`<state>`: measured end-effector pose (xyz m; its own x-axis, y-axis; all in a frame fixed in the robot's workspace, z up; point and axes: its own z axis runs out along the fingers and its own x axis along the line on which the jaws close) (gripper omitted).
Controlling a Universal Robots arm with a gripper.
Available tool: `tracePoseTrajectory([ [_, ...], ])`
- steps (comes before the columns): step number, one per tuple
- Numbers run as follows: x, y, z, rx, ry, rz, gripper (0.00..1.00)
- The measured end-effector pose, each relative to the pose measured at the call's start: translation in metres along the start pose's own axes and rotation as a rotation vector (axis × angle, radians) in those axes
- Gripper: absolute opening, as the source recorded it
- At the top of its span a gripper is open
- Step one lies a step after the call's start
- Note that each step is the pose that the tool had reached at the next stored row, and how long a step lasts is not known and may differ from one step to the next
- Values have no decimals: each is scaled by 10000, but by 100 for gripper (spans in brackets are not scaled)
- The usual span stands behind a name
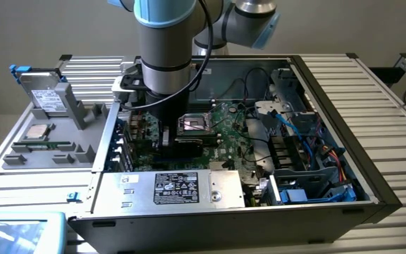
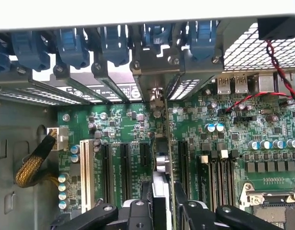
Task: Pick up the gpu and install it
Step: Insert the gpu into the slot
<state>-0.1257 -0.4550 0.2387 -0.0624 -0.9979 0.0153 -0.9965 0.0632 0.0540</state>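
The pincer is clamped on the gpu, which stands on edge between its fingers. The card lines up with a slot among the row of slots on the motherboard, its bracket end reaching toward the rear openings of the case on the bench. So the pickup is done. I cannot tell if the card is seated, and the pincer has not let go.
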Motion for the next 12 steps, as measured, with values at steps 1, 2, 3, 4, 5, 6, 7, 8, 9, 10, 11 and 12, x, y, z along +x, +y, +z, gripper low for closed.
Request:
tracePoseTrajectory([
  [1,-4,1,-1,0,10,0,29],
  [2,-9,1,-2,0,20,-2,29],
  [3,-13,2,-2,2,30,-5,29],
  [4,-15,1,-1,11,41,-8,29],
  [5,-16,-6,-1,15,47,-13,29],
  [6,-17,-11,-1,15,52,-21,29],
  [7,-17,-11,-1,24,63,-28,29],
  [8,-18,-12,0,33,77,-38,29],
  [9,-18,-14,0,41,93,-53,29],
  [10,-18,-13,0,47,107,-64,29],
  [11,-18,-13,0,54,122,-77,29],
  [12,-19,-9,0,66,133,-91,29],
])
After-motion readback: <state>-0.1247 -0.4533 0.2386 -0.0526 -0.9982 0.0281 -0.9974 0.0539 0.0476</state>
